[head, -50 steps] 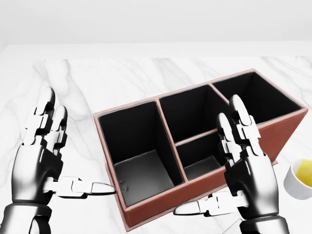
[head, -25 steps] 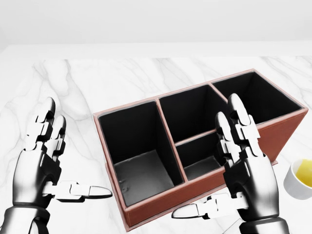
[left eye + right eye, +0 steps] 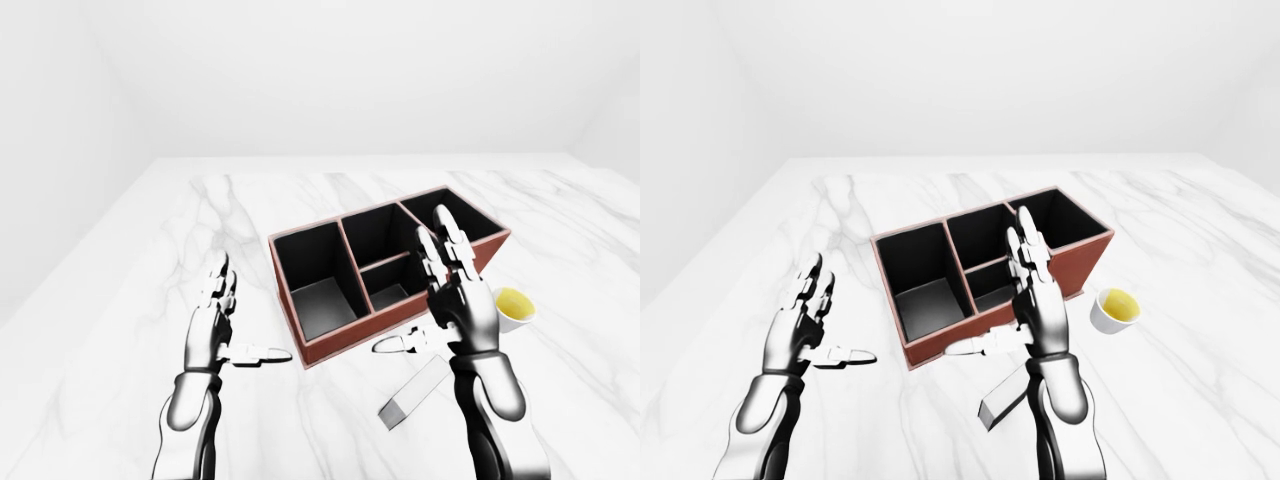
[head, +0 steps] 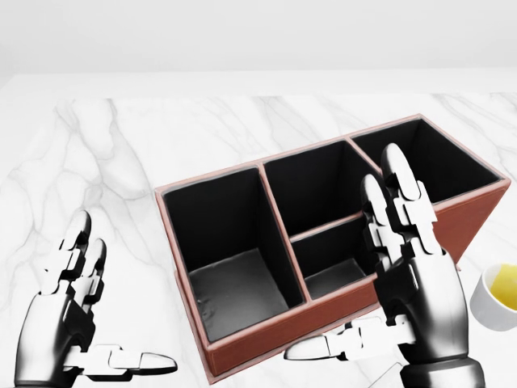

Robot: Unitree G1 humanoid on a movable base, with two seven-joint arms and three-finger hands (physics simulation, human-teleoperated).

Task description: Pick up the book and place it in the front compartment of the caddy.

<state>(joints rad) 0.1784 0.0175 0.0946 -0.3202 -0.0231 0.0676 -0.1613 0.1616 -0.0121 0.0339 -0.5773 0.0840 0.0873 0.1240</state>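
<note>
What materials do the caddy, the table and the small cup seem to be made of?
The caddy looks like reddish-brown leather or leatherette, matte, with a dark, slightly glossy lining. The table looks like polished white marble: grey veins run through it. The cup looks like white glazed ceramic, smooth and plain, with yellow contents; plastic is possible too.

In the left-eye view the caddy (image 3: pixel 390 272) sits mid-bench (image 3: pixel 120 300), the cup (image 3: pixel 512 308) just right of it, the book (image 3: pixel 413 393) below, between the two hands

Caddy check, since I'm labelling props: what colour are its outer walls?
Reddish-brown outside, black inside; the caddy shows best in the head view.
</note>
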